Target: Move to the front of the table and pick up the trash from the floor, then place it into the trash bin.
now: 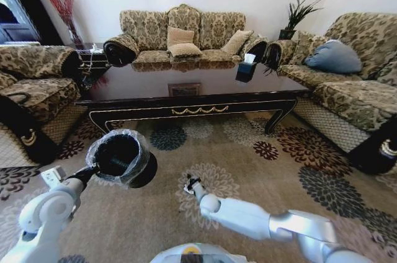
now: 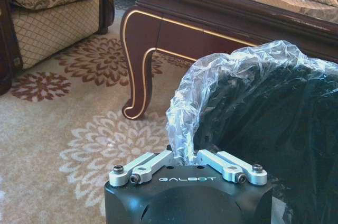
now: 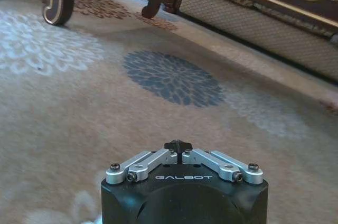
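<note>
Parked before the large low coffee table of glossy dark wood with gold scroll trim. Carries the small round black trash bin, clear plastic liner over its rim, off the beige medallion-patterned carpet floor, with the left claw pinched narrow on rim and liner. Tilts the bin's long axis off upright, mouth toward the head camera, base toward the right arm. Sets the right claw low over the carpet, fingers drawn together; cannot tell whether any trash is pinched there. Probably the pick-or-drop step; next calls for bringing that claw over the bin's mouth.
</note>
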